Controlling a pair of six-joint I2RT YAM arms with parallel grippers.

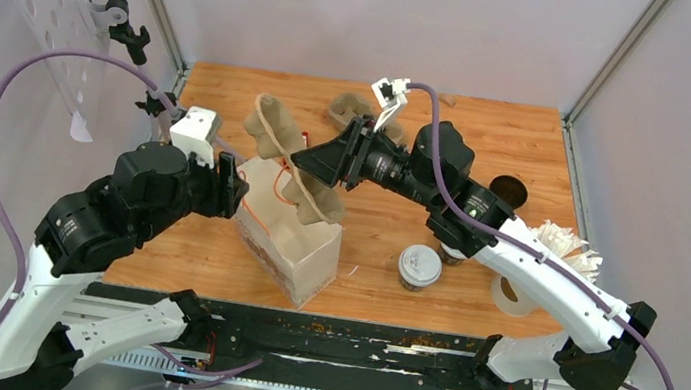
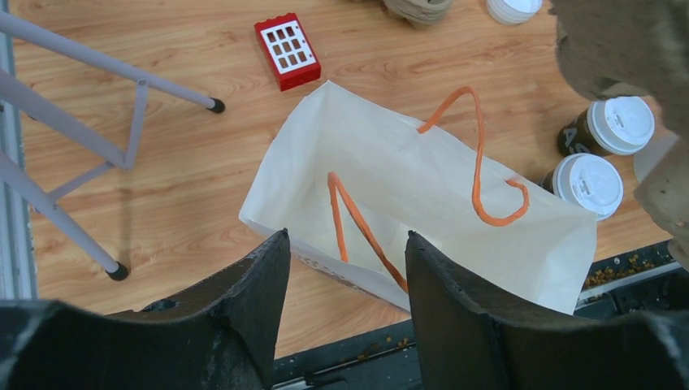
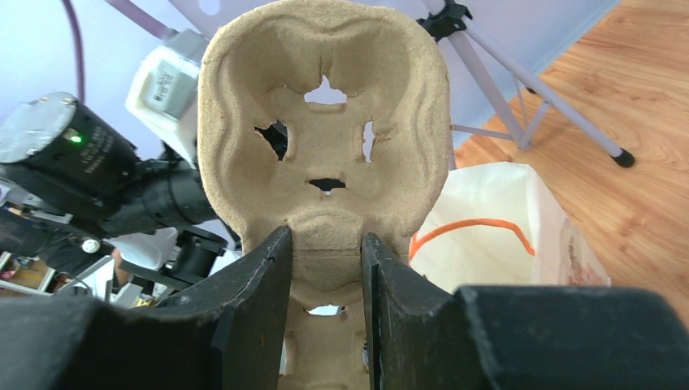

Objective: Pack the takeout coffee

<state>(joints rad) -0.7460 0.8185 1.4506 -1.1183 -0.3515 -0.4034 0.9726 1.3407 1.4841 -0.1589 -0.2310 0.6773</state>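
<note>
Two takeout coffee cups (image 2: 617, 126), white-lidded and upright, stand close together on the table (image 2: 203, 179), beyond the bag's far side from the left gripper (image 2: 345, 240) and low behind the right gripper (image 3: 325, 244), partly under that arm; neither is held or packed. One pulp tray (image 3: 325, 122) is pinched at its narrow middle between the right gripper's narrowly set jaws and hangs on edge over the one paper bag (image 2: 309, 162); whether its lower end has entered the mouth cannot be told. The left gripper's jaws stand well apart above the bag's near rim, holding nothing. Probable faults: the tray, gripped across its narrow middle only, may swivel or slip; being broad and tilted, it may catch the rim and crumple or topple the unsupported bag; the two orange handles (image 2: 477, 154), fallen inside, may be trapped beneath it, leaving it canted so that cups seat badly. Further count: one second pulp tray (image 1: 353, 107) beyond the right gripper; one red block (image 2: 286, 50) beyond the left.
</note>
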